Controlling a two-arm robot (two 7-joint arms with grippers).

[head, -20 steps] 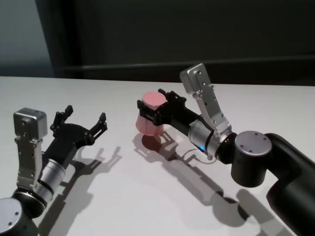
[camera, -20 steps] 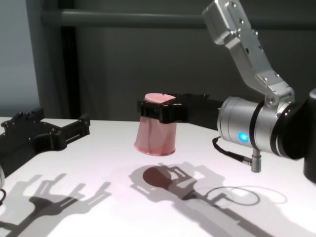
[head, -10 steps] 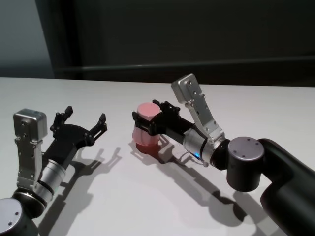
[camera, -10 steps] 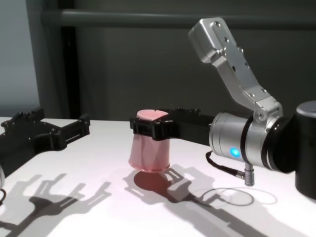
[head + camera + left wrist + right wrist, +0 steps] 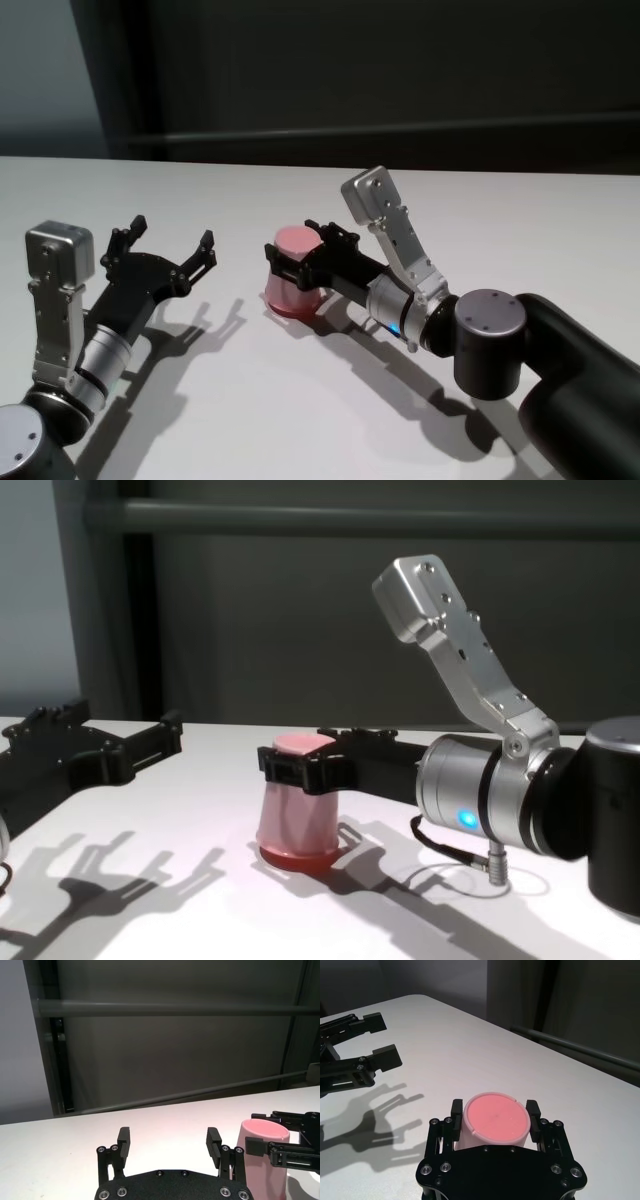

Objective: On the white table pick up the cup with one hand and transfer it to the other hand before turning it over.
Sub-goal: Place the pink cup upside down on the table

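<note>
1. Cup point(image 5: 294, 271) work looks almost done, judging by how things lie: the cup is seen upside down just above the white table point(image 5: 300, 400), closed bottom up and wide rim down, so the turning over seems finished.
2. What seems to be left is small: the cup has to be set down and let go, and the arm pulled away.
3. The right gripper point(image 5: 298, 262) is closed on the cup near its top end, with one finger pressed on each side.
4. In the right wrist view the pink bottom of the cup point(image 5: 495, 1121) is seen right between the two fingers point(image 5: 456, 1108).
5. The left gripper point(image 5: 167, 249) is held open and empty above the table, well apart from the cup, on its left side.
</note>
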